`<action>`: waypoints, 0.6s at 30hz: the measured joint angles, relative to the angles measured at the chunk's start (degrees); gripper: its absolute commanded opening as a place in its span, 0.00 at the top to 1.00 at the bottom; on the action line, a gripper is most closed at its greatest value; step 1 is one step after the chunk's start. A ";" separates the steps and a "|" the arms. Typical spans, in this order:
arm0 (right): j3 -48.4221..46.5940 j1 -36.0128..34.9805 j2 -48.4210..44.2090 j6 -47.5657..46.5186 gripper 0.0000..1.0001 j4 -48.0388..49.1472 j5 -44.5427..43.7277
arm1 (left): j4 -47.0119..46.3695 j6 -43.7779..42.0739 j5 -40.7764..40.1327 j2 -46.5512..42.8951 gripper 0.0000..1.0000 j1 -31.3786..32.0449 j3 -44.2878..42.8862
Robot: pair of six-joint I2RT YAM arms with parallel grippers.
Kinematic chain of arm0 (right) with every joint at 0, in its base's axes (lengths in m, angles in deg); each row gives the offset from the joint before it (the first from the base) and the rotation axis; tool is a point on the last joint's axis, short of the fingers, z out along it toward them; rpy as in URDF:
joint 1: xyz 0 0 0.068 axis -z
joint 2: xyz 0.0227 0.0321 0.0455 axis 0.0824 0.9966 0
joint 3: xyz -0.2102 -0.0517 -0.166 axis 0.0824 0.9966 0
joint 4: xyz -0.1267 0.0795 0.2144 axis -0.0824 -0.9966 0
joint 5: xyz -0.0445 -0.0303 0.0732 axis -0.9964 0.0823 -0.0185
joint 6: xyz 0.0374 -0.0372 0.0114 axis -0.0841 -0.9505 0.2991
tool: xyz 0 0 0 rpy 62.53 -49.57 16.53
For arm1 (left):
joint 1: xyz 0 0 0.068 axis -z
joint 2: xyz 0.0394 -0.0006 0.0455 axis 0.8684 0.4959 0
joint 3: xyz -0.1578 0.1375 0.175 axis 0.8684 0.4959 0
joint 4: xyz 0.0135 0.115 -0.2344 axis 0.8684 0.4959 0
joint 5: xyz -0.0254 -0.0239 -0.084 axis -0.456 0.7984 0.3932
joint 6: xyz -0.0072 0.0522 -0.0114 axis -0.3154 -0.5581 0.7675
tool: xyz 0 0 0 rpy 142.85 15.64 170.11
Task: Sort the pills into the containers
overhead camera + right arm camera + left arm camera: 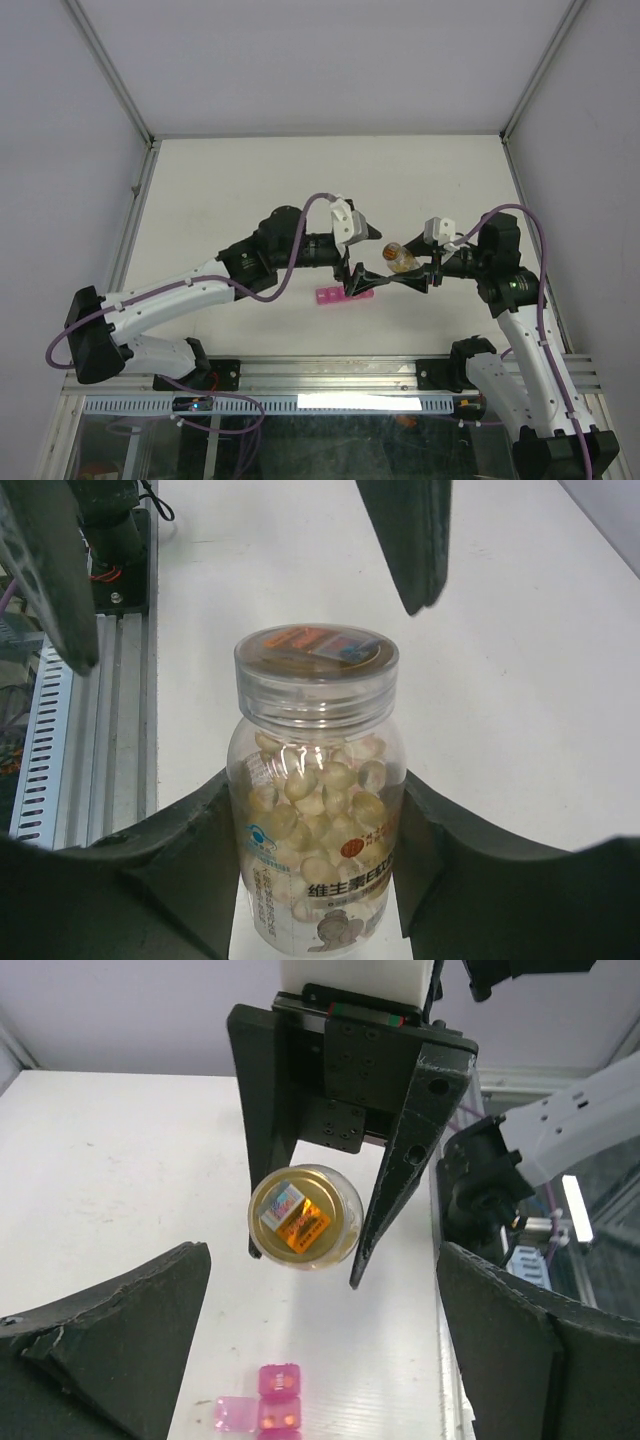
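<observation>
So the right gripper [412, 272] is clamped around the belly of the bottle [315, 820]. It's holding it up off the desk [250, 180], tipped on its side, with the cap [315, 655] aimed at the other arm. The left gripper [352, 280] is spread wide, one finger on each side of the cap, touching nothing as far as I can see. The containers [270, 1410], that little magenta strip, sit on the desk right under the two grippers, around the middle and toward the near edge. One lid looks flipped open, but I can't tell what's inside.

My take: the cap's on, so it has to come off before any pills [320, 790] go anywhere. The bottle looks like hard, smooth plastic and it's pretty full, so it's got a bit of weight and is probably slippery. I'd grab the cap squarely across its side wall, not by the top. The pills look small, rounded and glossy, so they'll roll and bounce. The strip looks featherlight and would likely skid if nudged.
</observation>
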 measured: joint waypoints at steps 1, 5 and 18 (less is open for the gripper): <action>0.00 0.00 0.00 0.00 1.00 0.00 0.00 | -2.25 2.25 -0.74 -1.36 0.01 -0.02 1.97; 0.00 0.13 0.00 0.00 1.00 -0.02 0.00 | -9.16 12.24 -4.74 -4.85 0.01 -0.02 6.82; 0.00 0.15 0.00 0.00 1.00 0.00 0.00 | -1.99 22.84 -30.88 -0.94 0.12 9.22 -1.14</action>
